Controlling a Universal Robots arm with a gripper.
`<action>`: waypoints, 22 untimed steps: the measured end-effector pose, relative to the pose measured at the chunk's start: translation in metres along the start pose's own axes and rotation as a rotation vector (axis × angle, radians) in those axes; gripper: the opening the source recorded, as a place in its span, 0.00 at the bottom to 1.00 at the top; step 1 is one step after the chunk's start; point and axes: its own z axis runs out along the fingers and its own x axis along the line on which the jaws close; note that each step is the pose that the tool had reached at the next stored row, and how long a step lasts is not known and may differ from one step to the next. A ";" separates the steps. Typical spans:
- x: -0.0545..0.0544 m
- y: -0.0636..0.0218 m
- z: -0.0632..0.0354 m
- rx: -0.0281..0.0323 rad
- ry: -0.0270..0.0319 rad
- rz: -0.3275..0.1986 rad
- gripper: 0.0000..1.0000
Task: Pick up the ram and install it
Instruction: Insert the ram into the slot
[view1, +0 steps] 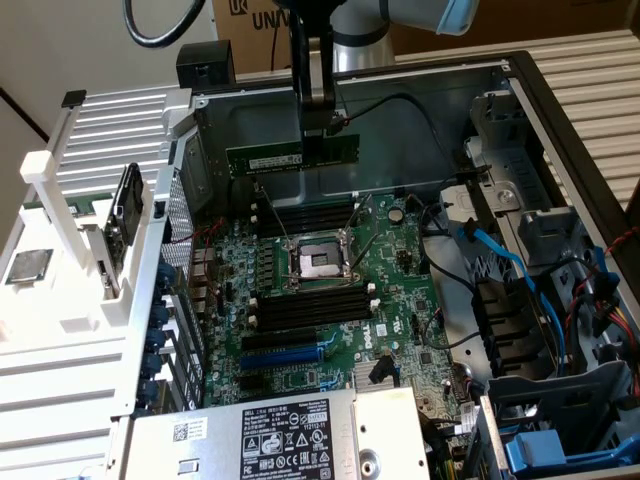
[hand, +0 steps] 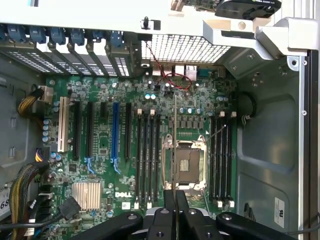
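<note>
Ram, a long, narrow, flat green circuit-board stick with a white label (view1: 290, 158), hangs in the air inside the open grey metal computer case (view1: 420, 120), held well clear of the green motherboard (view1: 395, 300) below it. The black end effector (view1: 322, 126) is pinching it from above by the upper edge, its fingers closed on the board a little toward the exterior view's right of the stick's middle.

The ram's long axis runs across the exterior view, left to right, and level — roughly parallel to the long black plastic memory slots with white end clips (view1: 305, 215) under it. In the wrist view the stick shows edge-on as a thin line (hand: 174, 145) running straight out from the end effector (hand: 175, 200). That line lies parallel to the black slots (hand: 149, 155) and crosses over the left part of the square metal processor socket (hand: 186, 165).

I judge the alignment in angle to be close already; what is left is a sideways offset and the height above the slots.
</note>
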 end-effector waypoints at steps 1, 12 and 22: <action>0.000 0.0000 0.0001 0.0003 0.0000 0.000 0.13; -0.005 -0.0004 0.0047 0.0059 0.0211 0.003 0.13; -0.004 -0.0006 0.0130 0.0304 0.0197 0.017 0.13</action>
